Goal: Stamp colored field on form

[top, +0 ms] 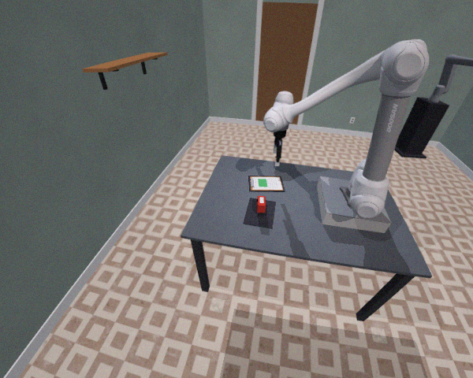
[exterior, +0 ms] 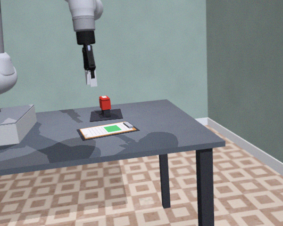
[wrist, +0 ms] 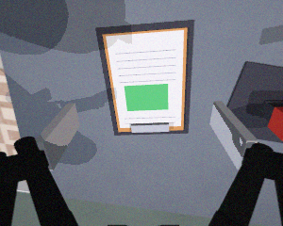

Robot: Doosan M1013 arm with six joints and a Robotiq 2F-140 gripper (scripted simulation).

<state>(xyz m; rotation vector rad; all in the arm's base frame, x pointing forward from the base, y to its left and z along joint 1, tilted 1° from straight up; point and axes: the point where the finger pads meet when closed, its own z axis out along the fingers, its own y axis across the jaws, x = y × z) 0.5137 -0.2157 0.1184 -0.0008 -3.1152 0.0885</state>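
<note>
A red stamp [top: 261,204] stands upright on a dark mat [top: 259,213] on the grey table; it also shows in the exterior view [exterior: 104,103] and at the right edge of the wrist view [wrist: 282,124]. The form on a clipboard [top: 266,183] lies beyond the mat, with a green field [top: 262,182] [exterior: 113,128] [wrist: 146,97]. My gripper [top: 277,161] [exterior: 90,81] hangs open and empty, well above the table, about level with the form from front to back. In the wrist view the form lies between my two spread fingers.
The robot base block [top: 351,207] sits on the table to the right of the form. The tabletop around the form lies under the gripper. A wall shelf [top: 124,63] and a door [top: 284,57] are far from the table.
</note>
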